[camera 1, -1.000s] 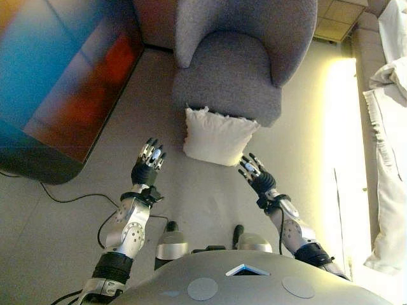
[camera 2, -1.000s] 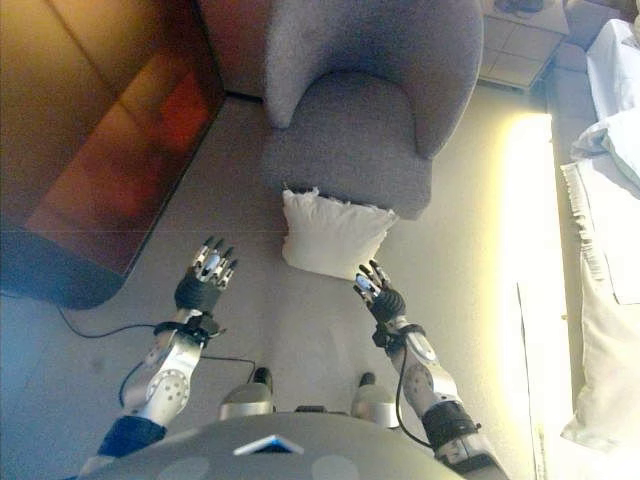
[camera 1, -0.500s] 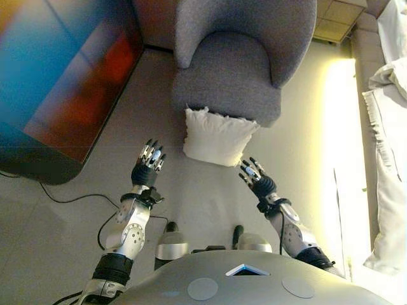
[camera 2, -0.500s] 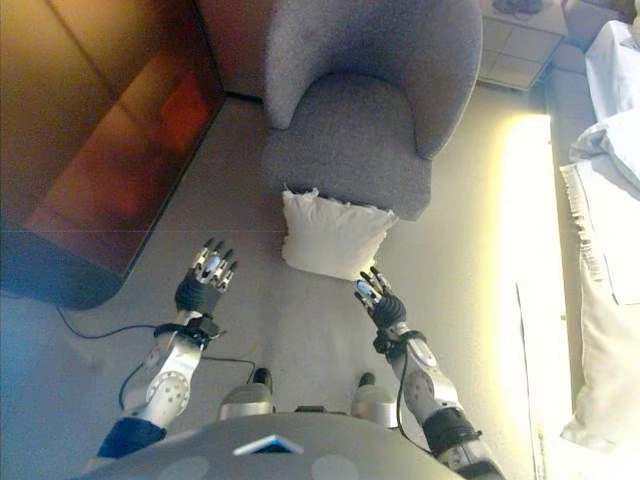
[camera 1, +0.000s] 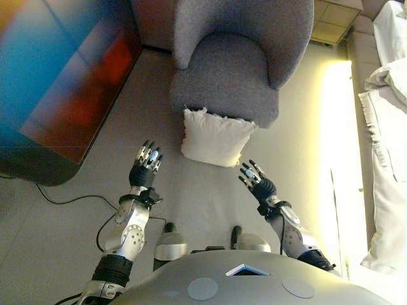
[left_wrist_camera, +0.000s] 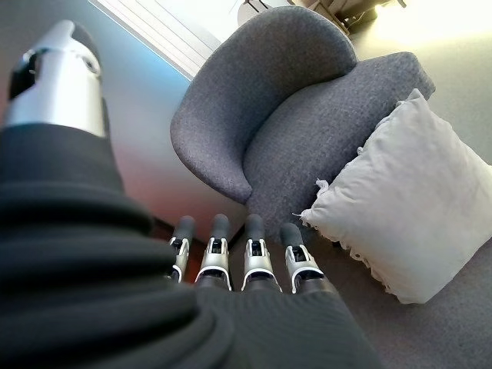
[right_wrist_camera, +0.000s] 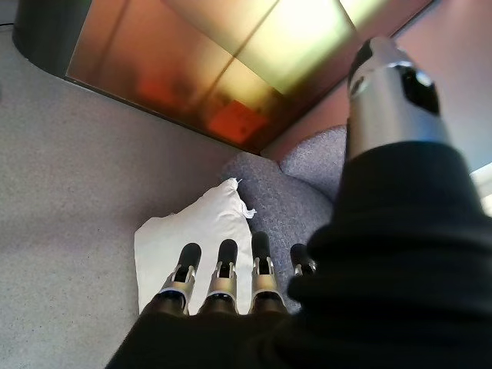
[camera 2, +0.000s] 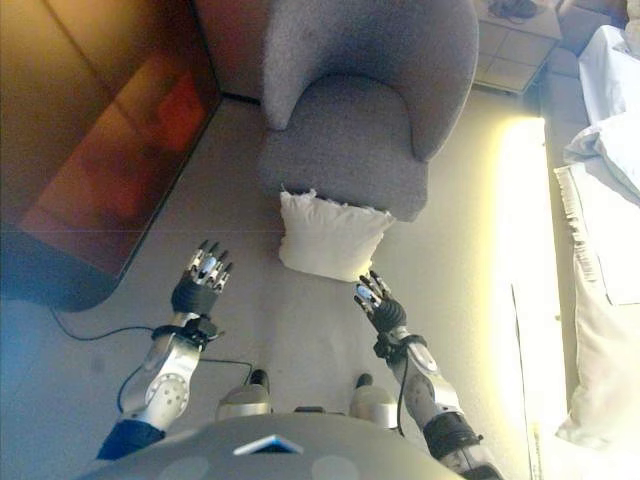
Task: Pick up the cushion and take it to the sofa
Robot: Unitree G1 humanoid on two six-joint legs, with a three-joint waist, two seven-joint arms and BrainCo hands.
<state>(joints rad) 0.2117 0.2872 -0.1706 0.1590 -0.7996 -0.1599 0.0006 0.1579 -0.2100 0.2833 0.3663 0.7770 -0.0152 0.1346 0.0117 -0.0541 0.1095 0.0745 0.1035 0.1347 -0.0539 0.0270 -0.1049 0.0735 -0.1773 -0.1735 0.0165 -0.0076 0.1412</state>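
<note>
A white cushion (camera 1: 216,136) leans on the floor against the front of a grey armchair-style sofa (camera 1: 232,67). It also shows in the left wrist view (left_wrist_camera: 407,200) and the right wrist view (right_wrist_camera: 192,234). My left hand (camera 1: 146,166) is open, fingers straight, to the left of the cushion and apart from it. My right hand (camera 1: 255,181) is open, just below the cushion's right lower corner, not touching it. Both hands are empty.
A large dark cabinet with a glossy front (camera 1: 57,82) stands at the left. White bedding (camera 1: 385,127) lies along the right edge. A tiled surface (camera 1: 331,25) shows behind the sofa. Grey carpet (camera 1: 197,197) lies between my hands.
My right hand has drawn back a little, down and away from the cushion. The view has shifted slightly. The left hand and the cushion have stayed put.
</note>
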